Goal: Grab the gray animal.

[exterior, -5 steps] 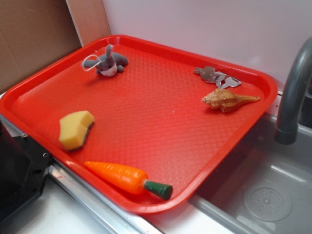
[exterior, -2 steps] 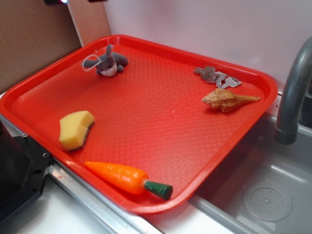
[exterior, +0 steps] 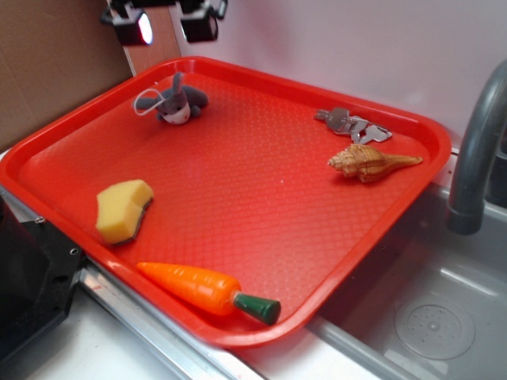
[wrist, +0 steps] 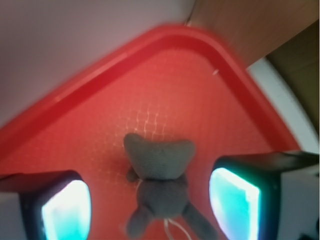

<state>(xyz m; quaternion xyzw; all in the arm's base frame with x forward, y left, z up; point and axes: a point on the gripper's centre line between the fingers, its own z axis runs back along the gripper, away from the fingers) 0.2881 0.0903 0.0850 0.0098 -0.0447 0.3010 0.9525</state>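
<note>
The gray animal point(exterior: 179, 101), a small gray plush with a white underside and a pale cord loop, lies in the far left corner of the red tray point(exterior: 317, 237). My gripper point(exterior: 168, 25) hangs open above and behind it, at the top edge of the exterior view. In the wrist view the gray animal point(wrist: 160, 185) lies between and below my two glowing pads point(wrist: 234, 202), which stand wide apart and touch nothing.
On the tray also lie a yellow sponge point(exterior: 123, 209), an orange toy carrot point(exterior: 207, 290), silver keys point(exterior: 352, 124) and a tan seashell point(exterior: 371, 162). A gray faucet point(exterior: 478, 150) and sink point(exterior: 428, 317) stand at the right; a wooden panel point(exterior: 63, 63) rises behind the tray's left corner.
My gripper has come down into the exterior view from above the tray's far left corner. The objects on the tray have not moved.
</note>
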